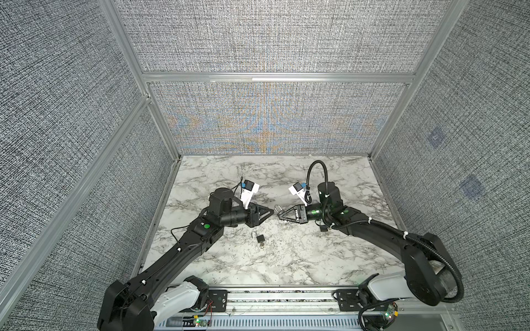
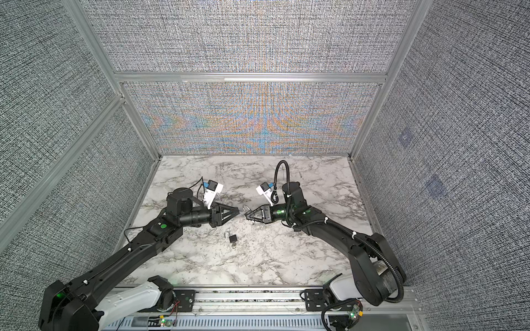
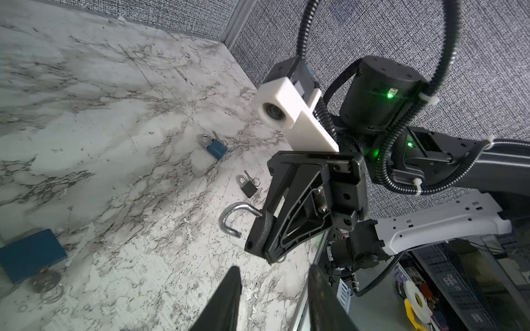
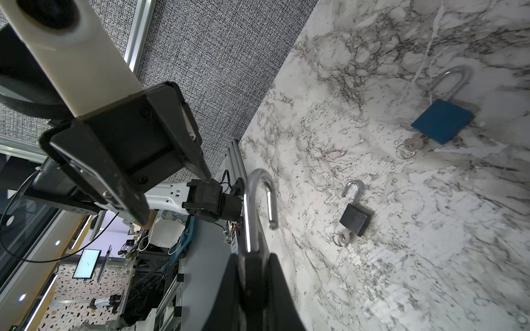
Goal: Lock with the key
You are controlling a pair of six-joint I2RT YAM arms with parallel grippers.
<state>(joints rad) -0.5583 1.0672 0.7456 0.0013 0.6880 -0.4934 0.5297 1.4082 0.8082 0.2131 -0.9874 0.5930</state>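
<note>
The left arm [image 1: 183, 243] reaches from its front-left base diagonally toward the middle of the marble surface [image 1: 286, 263]. Its forearm slopes upward and its wrist is roughly level, pointing right. A loose black padlock [image 1: 260, 238] lies flat on the surface on the base side of the left claw [image 1: 272, 212], with its shackle swung open and a key ring [image 4: 341, 238] at its base. The right wrist view also shows a blue padlock [image 4: 441, 120] lying flat, apart from the black one, with a key in its base. The left claw hangs clear above the surface. Its fingers [image 4: 193, 146] stand apart with nothing between them. It faces the right claw [image 1: 280, 215] tip to tip, near but not touching. The right claw is clamped on the held padlock [image 4: 251, 243]: the dark body sits between the fingers and the silver shackle sticks out toward the left claw. The shackle is open, with one end free. Whether a key sits in this padlock I cannot tell. The right arm [image 1: 372, 232] rises from its front-right base and bends at the elbow. Its forearm runs toward the centre, with the wrist about level and pointing left.
</note>
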